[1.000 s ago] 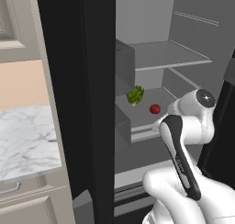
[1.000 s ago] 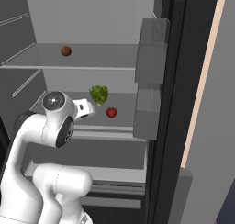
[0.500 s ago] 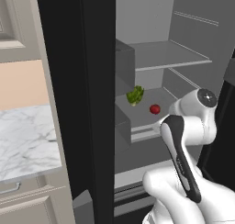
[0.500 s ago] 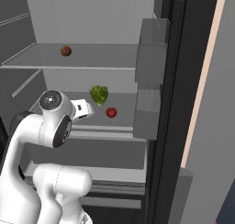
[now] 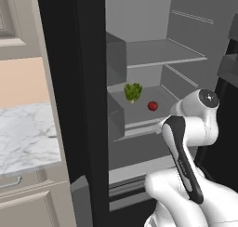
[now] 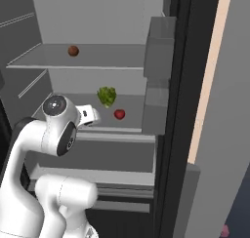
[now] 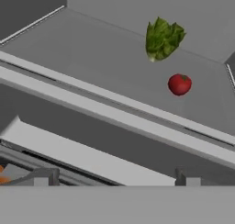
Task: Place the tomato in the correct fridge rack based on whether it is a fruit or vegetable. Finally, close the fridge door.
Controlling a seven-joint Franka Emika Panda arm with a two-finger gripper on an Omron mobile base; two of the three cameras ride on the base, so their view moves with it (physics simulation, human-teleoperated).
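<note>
Although the fridge stands open, the left base view shows the tomato [image 5: 152, 105] already resting on the fridge rack [image 5: 139, 123], the broad lower shelf, with the lettuce bunch [image 5: 132, 92] near it at about 10 o'clock. The white arm [image 5: 188, 142] rises at 5 o'clock, its wrist level with the rack's pale front lip. A thinner upper shelf [image 5: 162, 54] sits above, and a marble bench [image 5: 25, 137] lies at 9 o'clock, outside the dark fridge door edge [image 5: 79, 105].

In the right base view the tomato [image 6: 119, 114] lies on the rack [image 6: 134, 130] at 4 o'clock from the lettuce bunch [image 6: 107, 96]. A small brown ball [image 6: 73, 50] sits alone on the upper shelf [image 6: 97, 61]. The hand [image 6: 88, 115] points toward the rack from 9 o'clock, well apart from the tomato.

In the hand view the tomato [image 7: 179, 84] sits at 2 o'clock, free on the grey rack [image 7: 92, 62], with the lettuce bunch [image 7: 163, 38] above it at 12 o'clock. The gripper [image 7: 112, 177] has its jaws spread wide, holding nothing; 2 dark tips [image 7: 43, 177] flank the bottom edge.

Judged from these views, step 1, placing the tomato on a rack, appears done, beside the lettuce. Step 2, closing the fridge door, is not yet done.
</note>
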